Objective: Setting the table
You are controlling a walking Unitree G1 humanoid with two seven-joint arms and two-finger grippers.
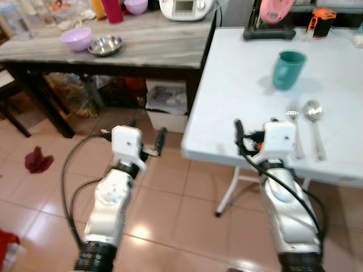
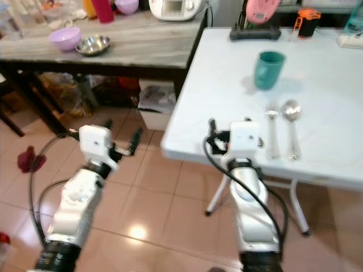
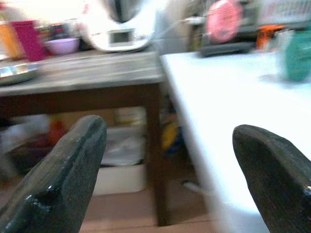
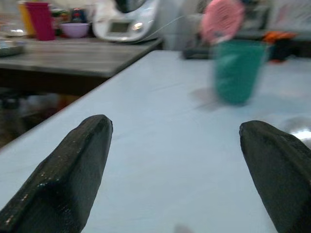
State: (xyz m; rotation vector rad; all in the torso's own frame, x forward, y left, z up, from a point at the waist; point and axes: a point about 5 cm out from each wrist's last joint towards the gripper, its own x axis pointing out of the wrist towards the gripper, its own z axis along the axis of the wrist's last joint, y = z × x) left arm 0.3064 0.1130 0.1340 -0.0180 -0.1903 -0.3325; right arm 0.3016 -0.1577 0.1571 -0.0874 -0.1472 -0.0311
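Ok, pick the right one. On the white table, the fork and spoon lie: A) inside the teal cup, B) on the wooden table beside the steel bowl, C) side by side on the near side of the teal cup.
C: the fork and spoon lie flat, side by side on the white table, nearer the robot than the upright teal cup.

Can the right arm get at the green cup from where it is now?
Probably yes. The right end effector is open over the white table, aimed toward the green cup, with bare tabletop between; the fork and spoon lie off to its right.
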